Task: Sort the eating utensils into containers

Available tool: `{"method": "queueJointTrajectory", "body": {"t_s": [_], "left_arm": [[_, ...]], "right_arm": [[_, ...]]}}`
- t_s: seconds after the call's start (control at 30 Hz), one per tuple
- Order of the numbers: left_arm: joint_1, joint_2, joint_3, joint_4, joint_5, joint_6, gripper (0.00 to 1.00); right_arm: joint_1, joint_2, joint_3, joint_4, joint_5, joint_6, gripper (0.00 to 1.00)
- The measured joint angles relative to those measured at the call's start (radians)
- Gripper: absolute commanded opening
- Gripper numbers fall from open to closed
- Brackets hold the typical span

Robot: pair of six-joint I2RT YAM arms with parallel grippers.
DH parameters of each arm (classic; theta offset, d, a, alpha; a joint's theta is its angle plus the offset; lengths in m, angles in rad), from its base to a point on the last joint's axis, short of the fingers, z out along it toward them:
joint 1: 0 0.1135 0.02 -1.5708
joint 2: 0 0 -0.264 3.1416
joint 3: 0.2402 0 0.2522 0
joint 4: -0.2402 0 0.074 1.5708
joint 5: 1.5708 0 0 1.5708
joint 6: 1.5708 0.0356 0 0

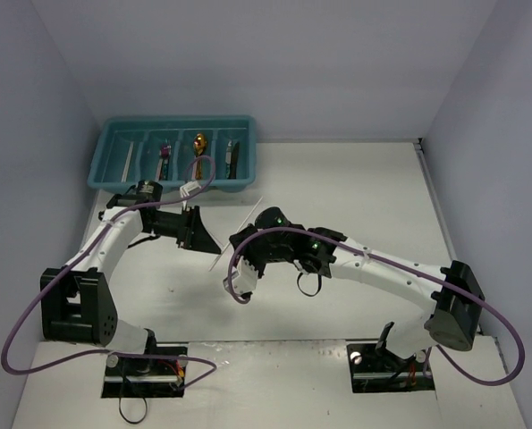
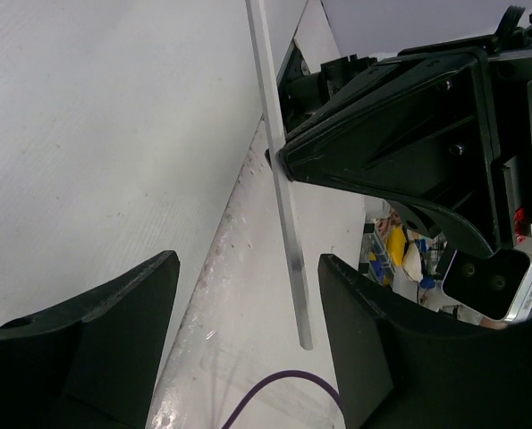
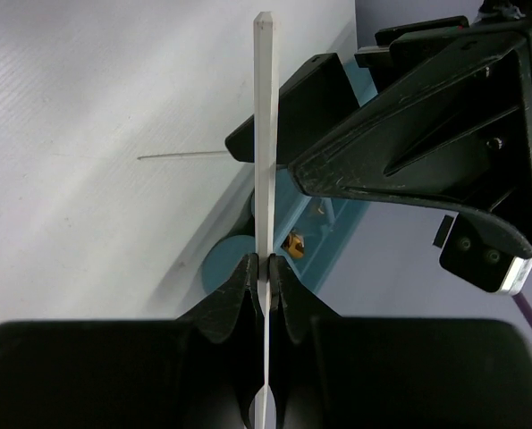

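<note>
My right gripper [image 3: 266,268] is shut on a thin white chopstick [image 3: 264,134] and holds it above the table. In the top view the right gripper [image 1: 246,243] is at mid-table and the chopstick [image 1: 253,212] slants through it. My left gripper [image 2: 248,304] is open. One end of the chopstick [image 2: 282,197] lies between its fingers, nearer the right one, without touching. In the top view the left gripper [image 1: 197,236] is just left of the right one. The teal cutlery tray [image 1: 114,134] stands at the back left with white chopsticks [image 1: 128,157], a gold spoon [image 1: 199,143] and knives in its compartments.
The left gripper's black body [image 3: 426,152] fills the upper right of the right wrist view, close to the chopstick. The tray's corner [image 3: 324,237] shows behind it. Purple cables [image 1: 203,174] loop over both arms. White walls enclose the table at left, back and right.
</note>
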Motion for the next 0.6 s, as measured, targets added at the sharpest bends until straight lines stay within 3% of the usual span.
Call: {"method": "queueJointTrajectory", "body": {"t_s": [0.27, 0.53, 0.57, 0.6], "left_arm": [[-0.070, 0.016, 0.000, 0.001, 0.001, -0.001, 0.57], [-0.111, 0.029, 0.000, 0.003, 0.009, -0.007, 0.14], [-0.111, 0.030, 0.000, 0.003, 0.010, -0.007, 0.07], [-0.111, 0.031, 0.000, 0.003, 0.012, -0.007, 0.03]], "right_arm": [[0.006, 0.000, 0.000, 0.008, 0.000, -0.031, 0.00], [0.006, 0.000, -0.002, 0.009, 0.000, -0.051, 0.01], [0.006, 0.000, -0.005, 0.011, -0.001, -0.054, 0.03], [0.006, 0.000, -0.008, 0.012, -0.001, -0.058, 0.28]]}}
